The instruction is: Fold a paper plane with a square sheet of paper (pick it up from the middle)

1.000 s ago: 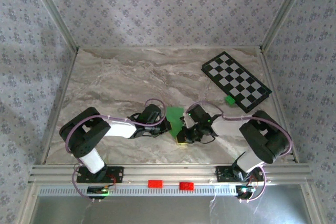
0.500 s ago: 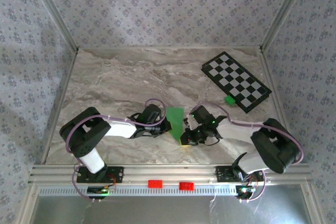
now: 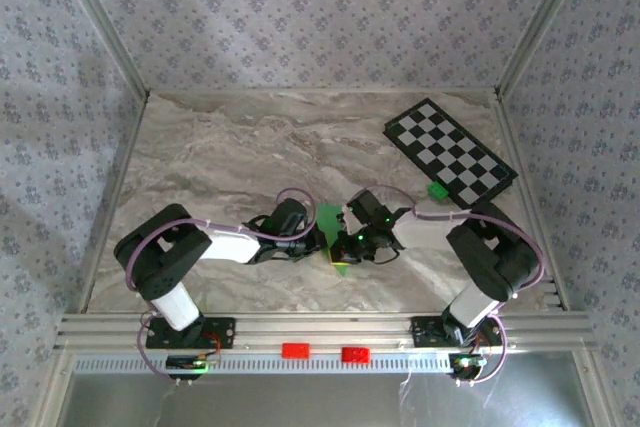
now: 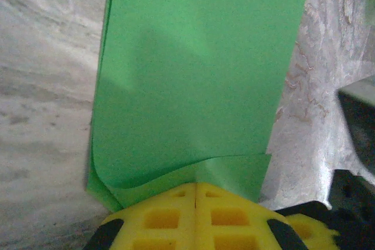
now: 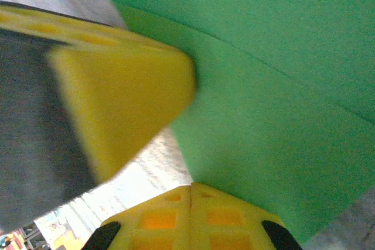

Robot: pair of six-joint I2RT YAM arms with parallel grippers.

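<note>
Top external: square sheet of paper, bright green and folded into a narrow strip, sits at table centre, about 6 o'clock of the view's middle. Left gripper meets it from 9 o'clock, right gripper from 4 o'clock; both touch the sheet. Checkered board lies well apart at 2 o'clock, with a tiny green block just beside its near edge

Left wrist: left gripper at 6 o'clock, yellow pads pressed together and clamped on the sheet's near edge. The sheet runs toward 12 o'clock, doubled, its layers curling up just above the pads. Marble shows at 9 and 3 o'clock

Right wrist: right gripper at 6 o'clock, pads together on the sheet's edge. The sheet spreads from 12 to 4 o'clock with a crease across it. A blurred yellow foam pad on a dark body sits at 9 o'clock, touching the paper; cannot tell whose it is
</note>
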